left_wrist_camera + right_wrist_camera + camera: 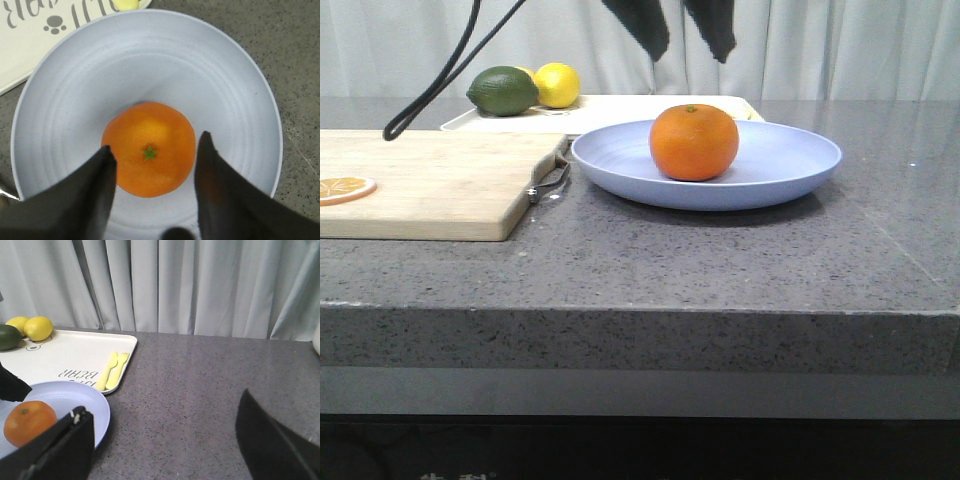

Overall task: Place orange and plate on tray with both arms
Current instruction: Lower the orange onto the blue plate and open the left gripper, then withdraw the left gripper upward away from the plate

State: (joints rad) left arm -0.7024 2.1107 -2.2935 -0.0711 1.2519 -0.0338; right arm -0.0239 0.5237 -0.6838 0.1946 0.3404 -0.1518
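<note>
Orange [694, 141] rests at the centre of the lavender-blue plate [790, 165], stem dimple up. The plate sits on the grey speckled worktop [720, 260], just right of a wooden cutting board [430, 180] whose metal handle [552, 178] nearly touches the plate rim. An orange slice [342, 187] lies at the left end of the board.

The cream tray [610, 110] lies beyond the plate, its near edge hidden behind the plate's far rim. On the tray, a dark green lime [503, 90] and a yellow lemon [556, 84] sit at the far left; the right wrist view shows a second lemon [16, 323] and a pale yellow fork and spoon [112, 370] near the tray's right edge.

Left tool [156, 160] hangs above the orange, jaws half open and closing, clear of it. Right tool [162, 432] stands to the right of the plate over bare worktop, jaws spread, holding nothing.
</note>
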